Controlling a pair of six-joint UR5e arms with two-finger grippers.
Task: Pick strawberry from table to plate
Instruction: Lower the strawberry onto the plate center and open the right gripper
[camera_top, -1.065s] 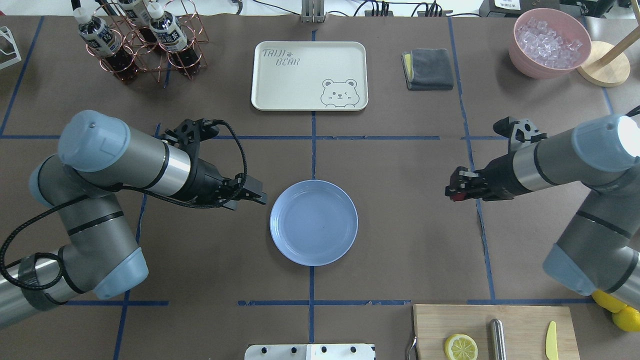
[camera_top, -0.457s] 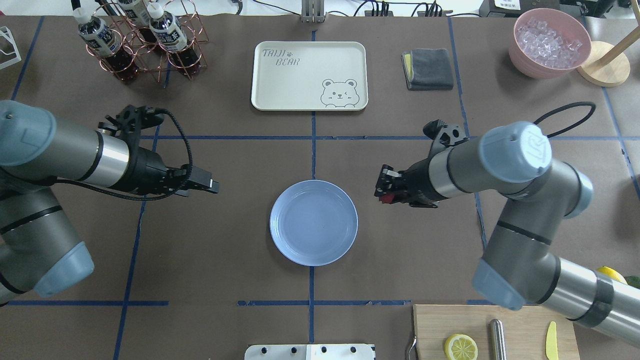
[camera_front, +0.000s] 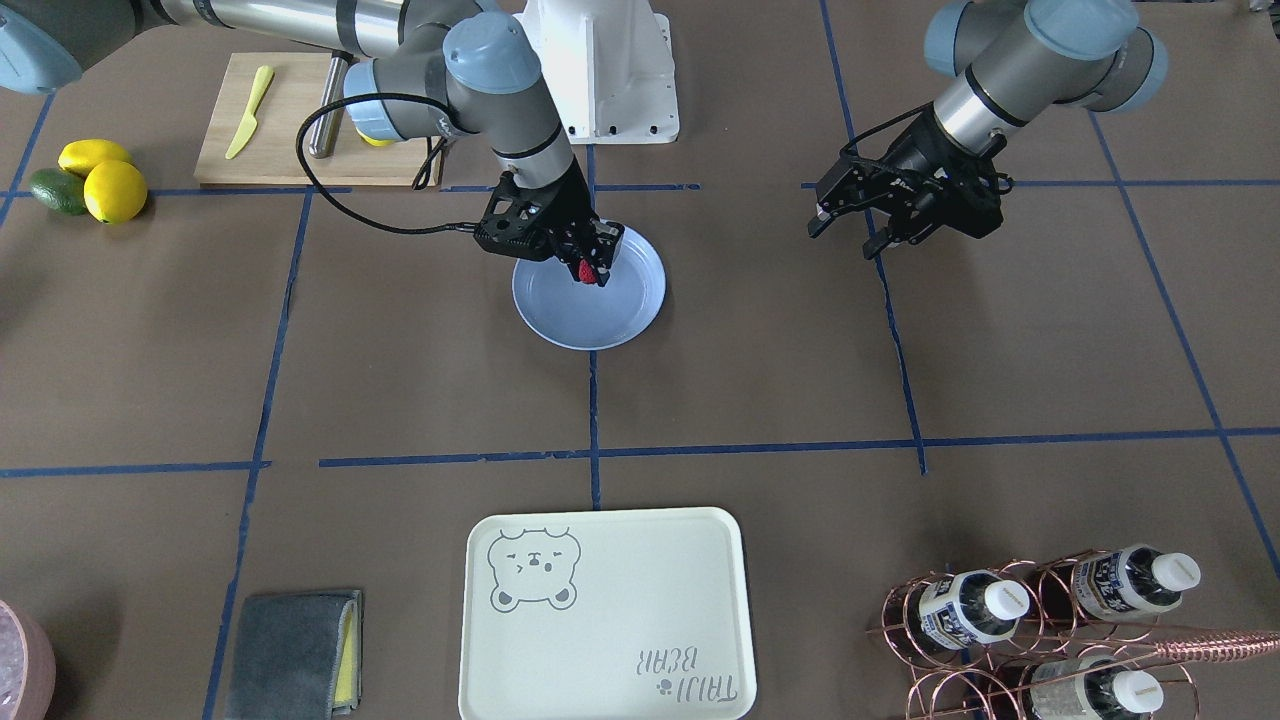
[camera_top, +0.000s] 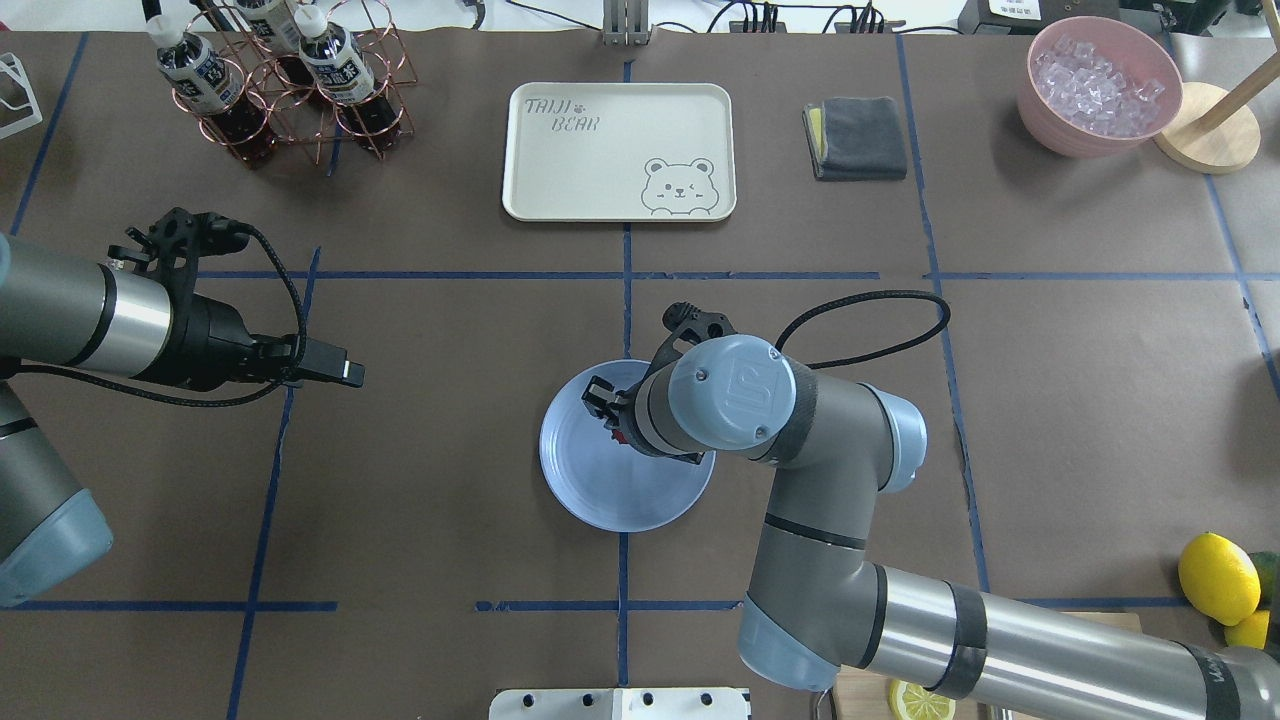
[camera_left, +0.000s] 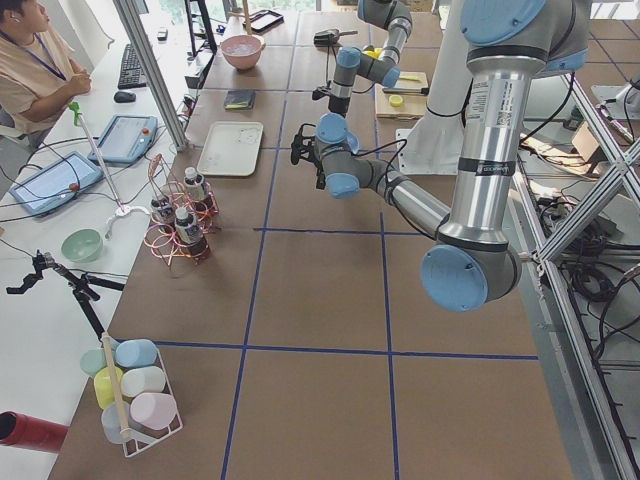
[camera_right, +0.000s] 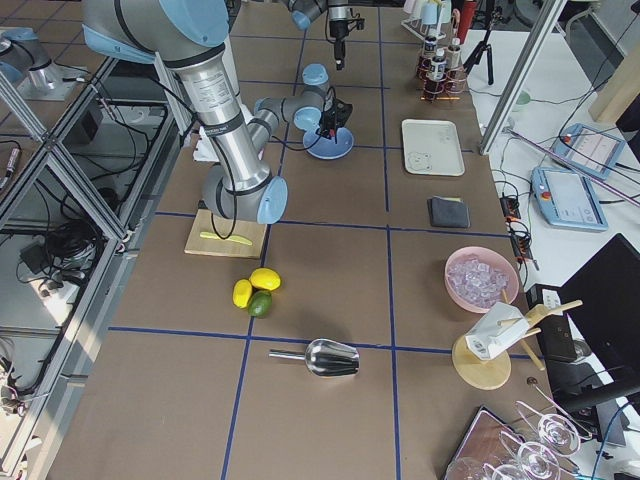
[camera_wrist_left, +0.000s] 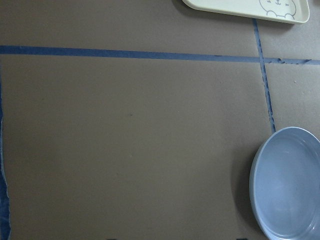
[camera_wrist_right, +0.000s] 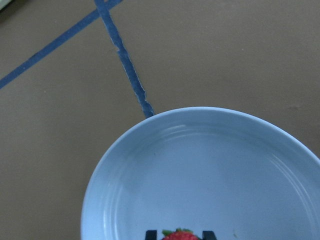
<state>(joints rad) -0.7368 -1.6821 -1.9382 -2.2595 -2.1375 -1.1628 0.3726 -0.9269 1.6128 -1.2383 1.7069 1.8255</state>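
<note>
One strawberry clamped in right pincer over one plate, left pincer agape, empty

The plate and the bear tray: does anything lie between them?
Nothing. Only bare table crossed by blue tape separates the plate from the tray, as the front-facing view shows.

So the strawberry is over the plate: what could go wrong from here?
The right gripper holds the strawberry over the plate, at a height that is hard to judge. If released too high, the roundish fruit might bounce or roll over the shallow rim. It could also cling to one finger and ride off when the arm withdraws. Lowering further might bump the plate and shift it.
</note>
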